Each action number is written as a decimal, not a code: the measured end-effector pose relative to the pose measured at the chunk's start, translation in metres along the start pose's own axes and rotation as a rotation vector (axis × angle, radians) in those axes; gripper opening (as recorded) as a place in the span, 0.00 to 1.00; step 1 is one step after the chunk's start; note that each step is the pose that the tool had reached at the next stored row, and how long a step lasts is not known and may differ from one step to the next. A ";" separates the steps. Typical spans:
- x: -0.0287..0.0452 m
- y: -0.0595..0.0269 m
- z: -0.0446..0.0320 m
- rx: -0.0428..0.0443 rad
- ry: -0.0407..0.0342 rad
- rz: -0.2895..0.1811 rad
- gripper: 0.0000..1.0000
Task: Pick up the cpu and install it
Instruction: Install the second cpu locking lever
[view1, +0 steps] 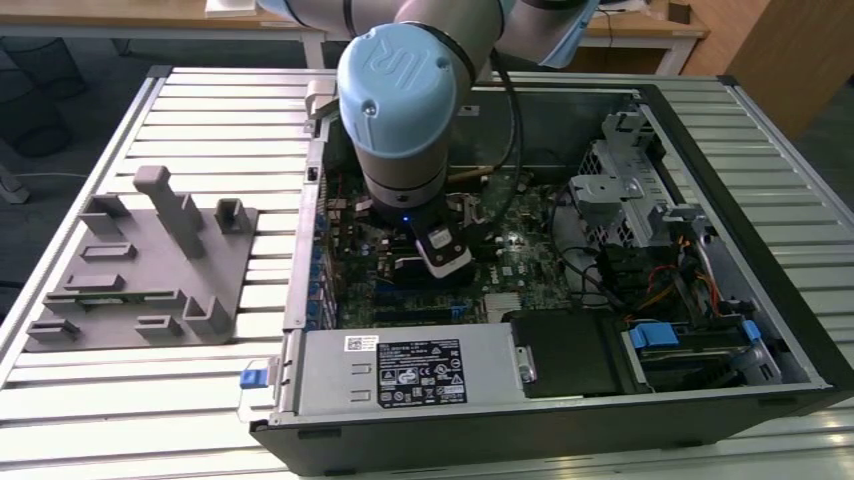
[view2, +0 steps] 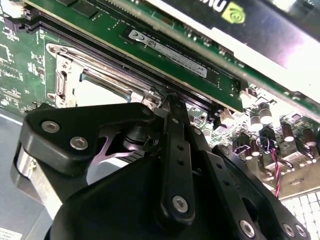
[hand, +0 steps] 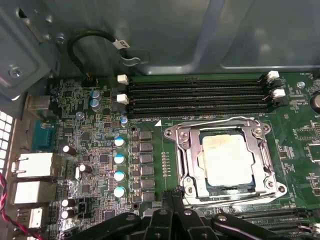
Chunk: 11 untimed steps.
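Gripper sits low inside the open computer case, over the motherboard, fingertips drawn together and holding nothing, at the edge of the socket frame. In the first wrist view, the cpu lies seated in that frame, just beyond the fingertips. 4 memory slots run beside the socket.

On the exterior view's left, a grey fixture rests on the slatted table, well apart from the case.

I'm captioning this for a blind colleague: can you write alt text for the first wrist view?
A silver-topped cpu sits inside the metal socket frame on a green motherboard, with the black hand just beside the frame's edge. Empty black memory slots run along the far side of the socket.
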<state>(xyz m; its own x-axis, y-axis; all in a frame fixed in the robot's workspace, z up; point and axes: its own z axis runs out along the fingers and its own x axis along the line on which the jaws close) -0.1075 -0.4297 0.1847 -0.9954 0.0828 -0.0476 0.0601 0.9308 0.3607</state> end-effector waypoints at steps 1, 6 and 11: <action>-0.0001 0.0004 -0.0009 0.0005 -0.0005 0.000 0.11; -0.0003 0.0025 -0.0064 0.0078 -0.0026 -0.001 0.11; -0.0008 0.0060 -0.0154 0.0213 -0.0054 0.000 0.11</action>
<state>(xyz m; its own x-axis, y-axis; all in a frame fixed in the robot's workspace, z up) -0.1075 -0.4297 0.2012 -0.9950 0.0845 -0.0527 0.0616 0.9381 0.3408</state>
